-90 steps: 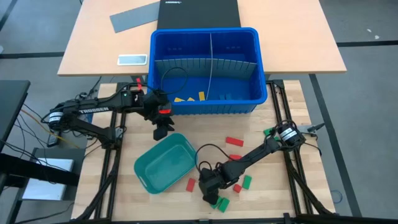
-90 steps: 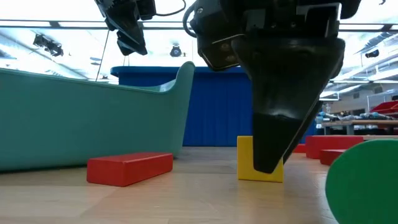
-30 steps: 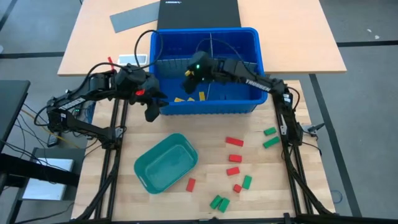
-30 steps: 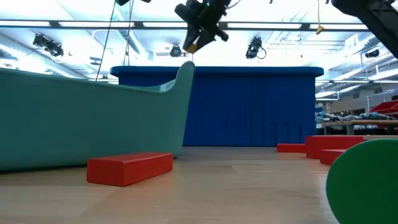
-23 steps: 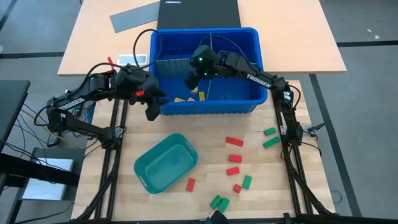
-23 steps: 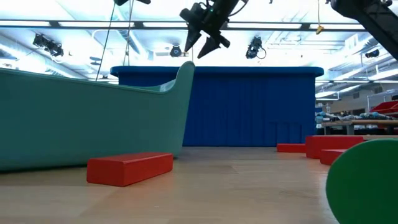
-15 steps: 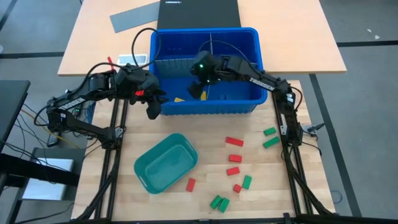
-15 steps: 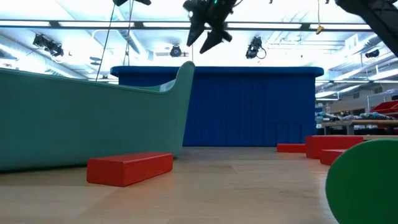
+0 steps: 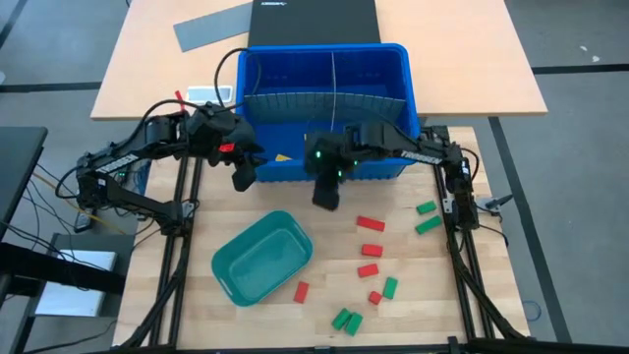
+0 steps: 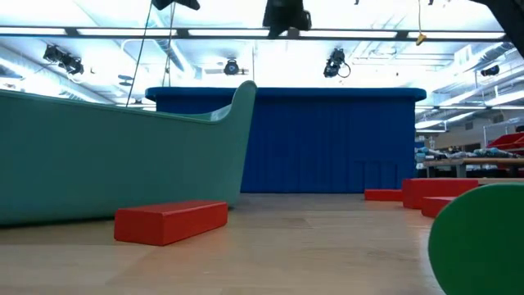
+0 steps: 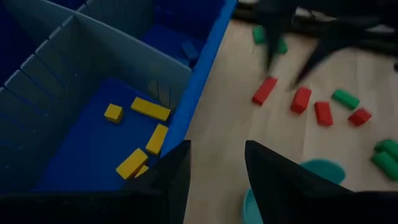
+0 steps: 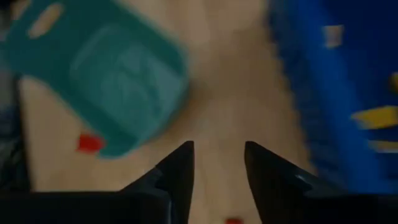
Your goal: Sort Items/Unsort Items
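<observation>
- Overhead, high view: right gripper [image 9: 326, 196] has left the blue bin [image 9: 413, 108], where a second ago it hung over the yellow blocks [image 9: 286, 157]; likely a delivery done. Teal tray [image 9: 228, 265] lies empty; red blocks [image 9: 370, 224] and green blocks [image 9: 426, 225] remain on the table.
- Left wrist view: left gripper [image 11: 216, 163] hovers at the bin's front wall, fingers parted, empty.
- Right wrist view: fingers narrowly apart, holding nothing.

table [image 9: 462, 295]: pale matt wood | bin [image 9: 408, 98]: glossy blue plastic | tray [image 9: 260, 258]: smooth teal plastic
</observation>
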Controlling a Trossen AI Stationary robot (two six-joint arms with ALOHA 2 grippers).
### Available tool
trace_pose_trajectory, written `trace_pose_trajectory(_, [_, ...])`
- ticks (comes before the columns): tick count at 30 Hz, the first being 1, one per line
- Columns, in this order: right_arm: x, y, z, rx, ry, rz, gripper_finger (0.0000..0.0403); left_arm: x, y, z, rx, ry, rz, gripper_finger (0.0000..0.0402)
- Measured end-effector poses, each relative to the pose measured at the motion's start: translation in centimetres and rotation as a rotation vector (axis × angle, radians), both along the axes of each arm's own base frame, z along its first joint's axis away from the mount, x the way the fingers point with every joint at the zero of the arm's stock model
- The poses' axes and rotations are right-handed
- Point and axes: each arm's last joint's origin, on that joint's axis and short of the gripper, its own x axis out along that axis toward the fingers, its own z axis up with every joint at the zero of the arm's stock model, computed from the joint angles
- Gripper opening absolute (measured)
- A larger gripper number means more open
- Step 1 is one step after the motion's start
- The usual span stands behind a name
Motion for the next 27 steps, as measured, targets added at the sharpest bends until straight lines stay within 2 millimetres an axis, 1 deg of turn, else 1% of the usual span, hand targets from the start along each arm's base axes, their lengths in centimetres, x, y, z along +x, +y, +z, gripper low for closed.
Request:
trace_pose_trajectory(4, [-0.7, 2.8, -0.4, 0.014, 0.091, 0.062, 0.0114, 0.3, 0.1, -0.2, 0.016, 0.018, -0.016, 0.0158])
trace_pose_trajectory(8, [-1.6, 5.1, -0.7, -0.002, 0.193, 0.079, 0.0102, 0.6, 0.1, -0.5, -0.001, 0.031, -0.031, 0.0158])
trace_pose_trajectory(12, [-1.8, 6.9, -0.7, -0.018, 0.196, 0.090, 0.0100, 0.7, 0.0, -0.6, -0.018, 0.043, -0.064, 0.0158])
trace_pose_trajectory(15, [-1.9, 7.6, -1.0, -0.016, 0.207, 0.095, 0.0099, 0.7, 0.0, -0.6, -0.020, 0.041, -0.073, 0.0158])
trace_pose_trajectory(20, [-1.5, 8.2, -3.2, 0.003, 0.265, 0.072, 0.0087, 0.7, 0.0, -0.6, -0.023, 0.040, -0.073, 0.0158])
trace_pose_trajectory(27, [0.5, 9.6, -7.5, 0.071, 0.210, 0.074, 0.0043, 0.7, 0.0, -0.6, -0.027, 0.039, -0.071, 0.0158])
